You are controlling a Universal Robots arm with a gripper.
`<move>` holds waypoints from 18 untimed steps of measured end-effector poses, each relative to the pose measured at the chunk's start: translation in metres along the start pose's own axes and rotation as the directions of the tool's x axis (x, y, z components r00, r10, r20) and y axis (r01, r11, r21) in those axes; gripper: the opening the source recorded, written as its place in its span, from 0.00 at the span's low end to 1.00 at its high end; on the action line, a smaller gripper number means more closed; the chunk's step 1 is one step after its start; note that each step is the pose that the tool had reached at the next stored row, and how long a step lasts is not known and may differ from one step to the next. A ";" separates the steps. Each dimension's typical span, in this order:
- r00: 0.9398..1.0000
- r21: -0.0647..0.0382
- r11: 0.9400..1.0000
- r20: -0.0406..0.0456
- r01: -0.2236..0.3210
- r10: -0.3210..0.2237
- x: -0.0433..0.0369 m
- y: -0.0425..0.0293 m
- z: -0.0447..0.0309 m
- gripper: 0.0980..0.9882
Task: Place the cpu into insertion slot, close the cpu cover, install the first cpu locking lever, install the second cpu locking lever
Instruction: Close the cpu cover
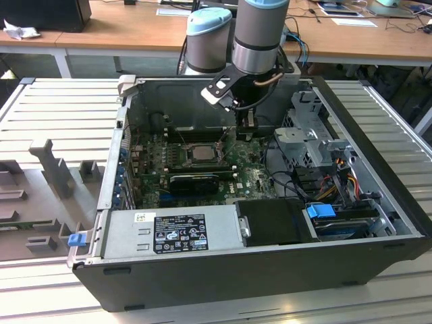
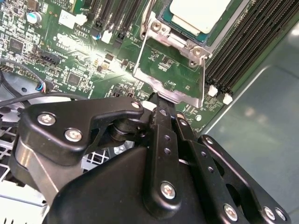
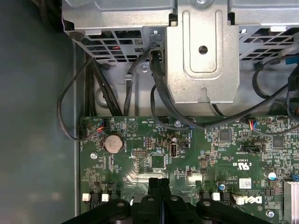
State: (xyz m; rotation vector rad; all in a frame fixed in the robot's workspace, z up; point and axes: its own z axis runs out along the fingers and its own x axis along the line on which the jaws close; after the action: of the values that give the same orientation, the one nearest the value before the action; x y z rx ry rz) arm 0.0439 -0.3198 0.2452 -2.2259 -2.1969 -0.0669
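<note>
While cpu point(image 2: 201, 13) lies seated, claw point(image 2: 161, 101) sits against open cpu cover point(image 2: 176, 95) edge

1. The computer case point(image 1: 223, 277) lies open on top, leaving a free drop to the motherboard point(image 1: 253, 177).
2. On the near side, the power supply point(image 1: 169, 233) walls it off.
3. On the exterior view's right, the drive cage point(image 1: 314, 142) and cables point(image 1: 277, 167) crowd in.
4. Over the insertion slot point(image 1: 200, 154) stands the tilted cpu cover point(image 2: 182, 94), with the gripper point(image 2: 158, 101) sitting against its edge.
5. A black expansion card point(image 1: 194, 181) stands just near of the slot.
</note>
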 end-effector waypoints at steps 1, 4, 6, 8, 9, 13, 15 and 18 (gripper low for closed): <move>1.000 0.000 1.000 0.000 0.000 0.000 0.0000 -0.0004 0.0000 0.01; 1.000 0.000 1.000 0.000 0.000 0.000 0.0000 -0.0014 0.0000 0.01; 1.000 0.000 1.000 0.000 0.000 0.000 0.0000 -0.0020 0.0000 0.01; 1.000 0.000 1.000 0.000 0.000 0.000 0.0000 -0.0027 0.0000 0.01; 1.000 0.000 1.000 0.000 0.000 0.000 0.0000 -0.0032 0.0000 0.01; 1.000 0.000 1.000 0.000 0.000 0.000 -0.0001 -0.0051 0.0000 0.01; 1.000 0.000 1.000 0.000 0.000 0.000 -0.0001 -0.0060 -0.0001 0.01; 1.000 0.000 1.000 0.000 0.000 0.000 -0.0001 -0.0069 -0.0001 0.01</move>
State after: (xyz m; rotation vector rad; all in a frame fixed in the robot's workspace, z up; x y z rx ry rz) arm 0.0371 -0.3198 0.2451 -2.2259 -2.1970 -0.0670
